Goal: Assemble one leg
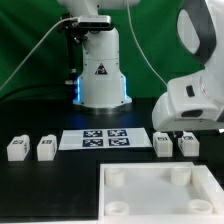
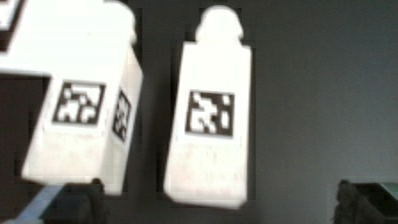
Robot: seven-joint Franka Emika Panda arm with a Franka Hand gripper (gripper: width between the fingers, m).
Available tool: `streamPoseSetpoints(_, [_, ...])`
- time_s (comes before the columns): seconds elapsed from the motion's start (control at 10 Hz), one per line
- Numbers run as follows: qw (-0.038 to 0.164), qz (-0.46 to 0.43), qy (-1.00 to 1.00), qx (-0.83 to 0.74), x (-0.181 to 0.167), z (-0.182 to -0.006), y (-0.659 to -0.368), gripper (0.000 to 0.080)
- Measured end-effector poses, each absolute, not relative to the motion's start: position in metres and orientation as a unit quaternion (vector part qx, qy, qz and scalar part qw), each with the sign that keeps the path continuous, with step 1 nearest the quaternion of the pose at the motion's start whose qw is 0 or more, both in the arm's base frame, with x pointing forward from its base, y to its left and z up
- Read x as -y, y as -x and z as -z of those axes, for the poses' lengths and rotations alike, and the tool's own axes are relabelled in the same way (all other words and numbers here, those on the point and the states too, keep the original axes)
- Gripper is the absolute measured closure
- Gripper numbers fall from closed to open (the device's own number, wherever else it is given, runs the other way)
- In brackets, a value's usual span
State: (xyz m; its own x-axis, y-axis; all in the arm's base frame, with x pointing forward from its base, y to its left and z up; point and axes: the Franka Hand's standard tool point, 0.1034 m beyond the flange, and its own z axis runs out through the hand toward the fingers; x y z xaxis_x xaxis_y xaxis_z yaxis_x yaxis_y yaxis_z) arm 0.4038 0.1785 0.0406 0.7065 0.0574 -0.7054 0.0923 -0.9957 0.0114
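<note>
Hovered with gripper [image 2: 217,203] spread wide above the leg [image 2: 214,115], twin leg [image 2: 80,110] just beside; likely needed centring to clear that neighbour

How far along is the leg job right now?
Done: nothing; four legs lie loose, tray sockets empty. In hand: jaws open, hovering over the pair on the exterior view's right. Left: grasp a leg and fit it in a socket.
</note>
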Motion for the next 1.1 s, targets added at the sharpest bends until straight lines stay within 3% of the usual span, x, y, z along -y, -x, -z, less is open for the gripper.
streamPoseSetpoints(0.1, [0.029, 0.424, -0.904, -0.041, -0.176, -0.041, -0.401, 0.0151])
streamPoseSetpoints(0.3, [0.027, 0.416, -0.908, -0.041, -0.178, -0.036, -0.405, 0.0151])
streamPoseSetpoints(0.6, [0.044, 0.429, -0.902, -0.025, -0.188, -0.022, -0.388, 0.0151])
streamPoseSetpoints(1.1, [0.043, 0.427, -0.903, -0.032, -0.188, -0.008, -0.382, 0.0151])
